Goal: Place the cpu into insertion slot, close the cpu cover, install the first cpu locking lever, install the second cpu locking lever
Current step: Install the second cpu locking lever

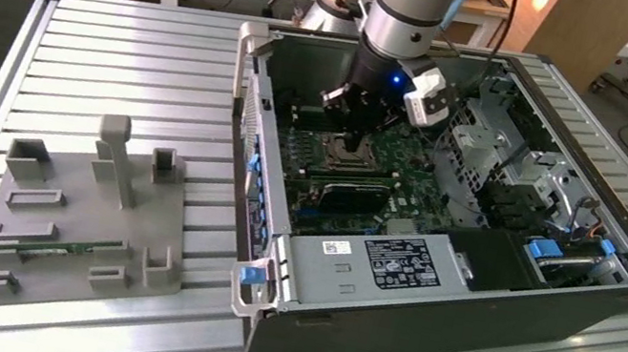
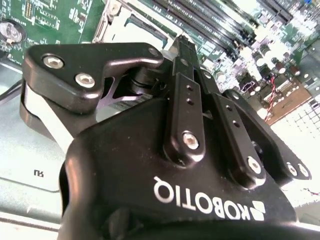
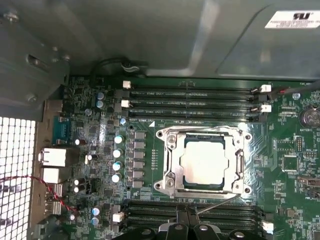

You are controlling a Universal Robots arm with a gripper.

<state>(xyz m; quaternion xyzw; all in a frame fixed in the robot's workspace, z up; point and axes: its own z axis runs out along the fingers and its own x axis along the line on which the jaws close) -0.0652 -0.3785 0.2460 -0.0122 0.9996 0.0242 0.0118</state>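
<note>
In the first wrist view the cpu [image 3: 204, 162], a silvery square, lies seated in the insertion slot [image 3: 200, 131] on the green board. The cpu cover [image 3: 172, 167] lies flat around it, and the chip shows through its window. A thin metal locking lever [image 3: 217, 204] slants off the socket's edge toward my fingertips [image 3: 181, 226]. My gripper [image 2: 181, 42] is shut with nothing between its fingers. In the exterior view the gripper [image 1: 352, 151] reaches down inside the open computer case, right at the socket [image 1: 337, 153].
Long black memory slots [image 3: 192, 102] run on both sides of the socket. The case walls [image 1: 253, 98], a drive cage [image 1: 512, 153] and the power supply box [image 1: 395, 263] crowd the arm. A grey fixture [image 1: 73, 221] stands on the slatted table at the exterior view's left.
</note>
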